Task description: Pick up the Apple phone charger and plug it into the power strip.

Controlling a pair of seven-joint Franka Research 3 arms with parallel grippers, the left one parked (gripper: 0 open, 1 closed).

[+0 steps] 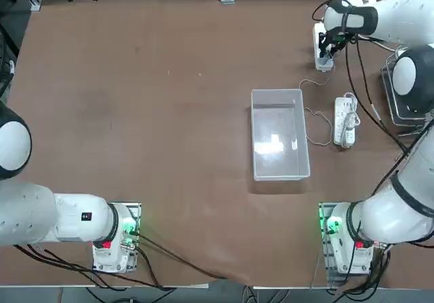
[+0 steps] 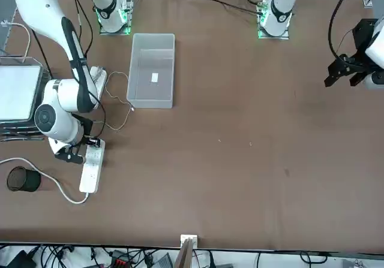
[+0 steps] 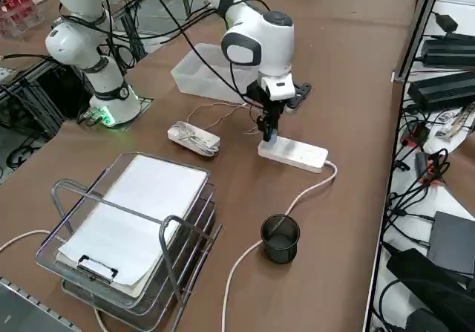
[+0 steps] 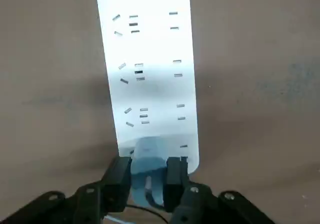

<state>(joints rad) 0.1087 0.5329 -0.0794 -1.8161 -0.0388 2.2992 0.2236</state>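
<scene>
Jaws of your right gripper (image 4: 149,171) are closed around the Apple phone charger (image 4: 149,155), one finger on each side of it. You have the gripper pointing down at the end of the power strip (image 2: 91,171) nearer the robot's bases, and the charger overlaps that end of the strip's face. You cannot tell from these views whether its prongs are seated in a socket.

Beyond the grip, the strip's sockets face up in rows, and its thick white cord (image 3: 241,259) leaves the opposite end, curving over the table (image 1: 183,133) past a dark mesh cup (image 3: 280,241). Your charger's thin white cable (image 1: 320,115) runs in loose curves between the clear plastic tub (image 1: 279,137) and a second white strip (image 1: 344,125). That second strip has its own cord bundled on top and lies apart from the one under your gripper.

On the robot's right side of the table you have a wire tray (image 3: 188,252), with a clipboard (image 3: 96,267) and white paper (image 3: 145,206) lying in it. Black cables (image 1: 369,106) hang in loops along your right arm.
</scene>
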